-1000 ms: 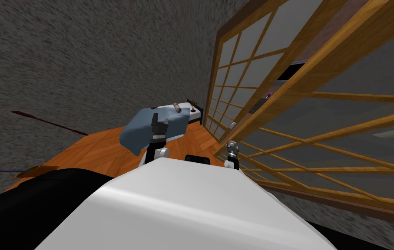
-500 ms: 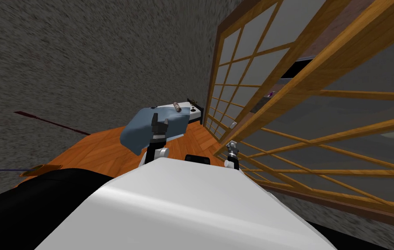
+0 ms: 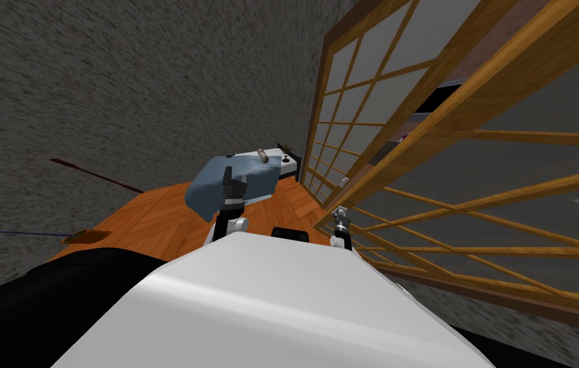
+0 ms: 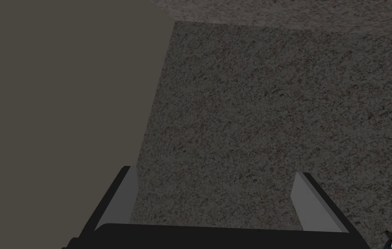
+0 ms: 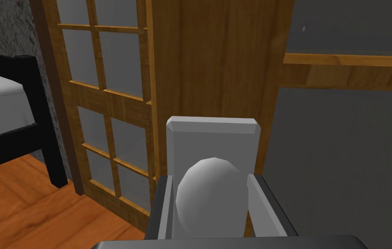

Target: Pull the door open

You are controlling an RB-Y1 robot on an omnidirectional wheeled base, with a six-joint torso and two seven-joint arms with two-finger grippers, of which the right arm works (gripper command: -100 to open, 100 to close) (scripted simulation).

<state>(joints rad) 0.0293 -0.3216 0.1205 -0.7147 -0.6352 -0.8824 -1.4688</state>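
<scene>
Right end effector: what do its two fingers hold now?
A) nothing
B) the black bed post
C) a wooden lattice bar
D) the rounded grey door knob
D: in the right wrist view the right end effector is shut on the door knob, one finger pressing each side.

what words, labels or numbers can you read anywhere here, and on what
None: no writing stands on the rounded grey door knob, its pale grey square backplate, the wooden lattice door with grey panes or the blue blanket.
</scene>
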